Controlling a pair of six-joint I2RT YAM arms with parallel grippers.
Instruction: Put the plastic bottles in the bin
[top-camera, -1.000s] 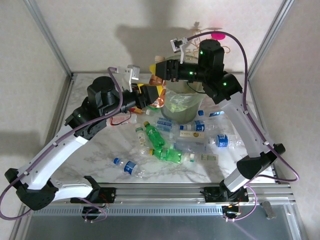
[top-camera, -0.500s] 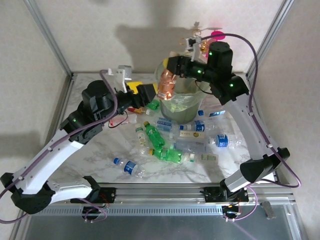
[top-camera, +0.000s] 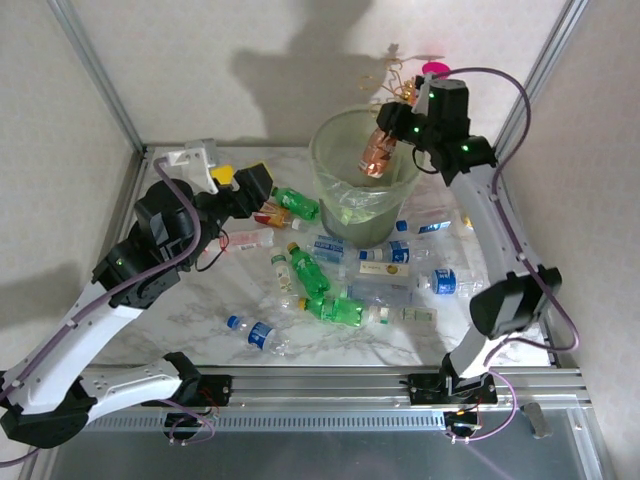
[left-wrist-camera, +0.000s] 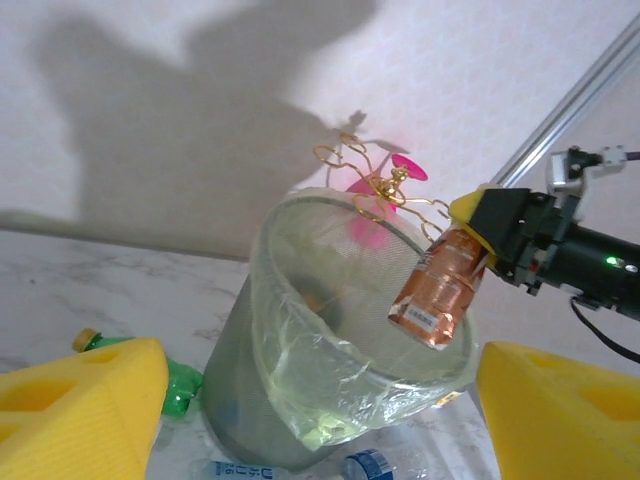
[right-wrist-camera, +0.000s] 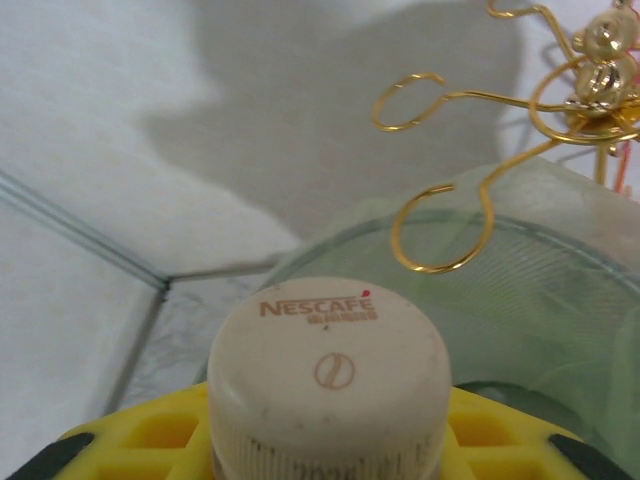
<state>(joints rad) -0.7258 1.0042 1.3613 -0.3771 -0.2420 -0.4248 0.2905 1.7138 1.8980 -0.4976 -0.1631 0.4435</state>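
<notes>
My right gripper (top-camera: 393, 127) is shut on the neck of an orange-brown plastic bottle (top-camera: 377, 151), which hangs bottom-down over the far right of the bin's (top-camera: 330, 165) open mouth. The right wrist view has the bottle's white cap (right-wrist-camera: 330, 365) between yellow pads (right-wrist-camera: 140, 435). In the left wrist view the same bottle (left-wrist-camera: 445, 290) hangs above the lined bin (left-wrist-camera: 300, 370). My left gripper (top-camera: 245, 186) is open and empty, left of the bin, near a green bottle (top-camera: 297, 203). Several more bottles lie in front of the bin, green (top-camera: 345, 310) and clear with blue labels (top-camera: 258, 335).
A pink-and-gold wire ornament (top-camera: 415, 80) stands just behind the bin, close to my right gripper; its gold loops (right-wrist-camera: 440, 200) curl right above the rim. Frame posts (top-camera: 95, 70) mark the back corners. The table's (top-camera: 190, 320) front left has a clear bottle on it.
My left gripper opened, let go of the orange-brown bottle and drew back to the left. My right gripper carried the bottle right and back, over the bin's mouth.
</notes>
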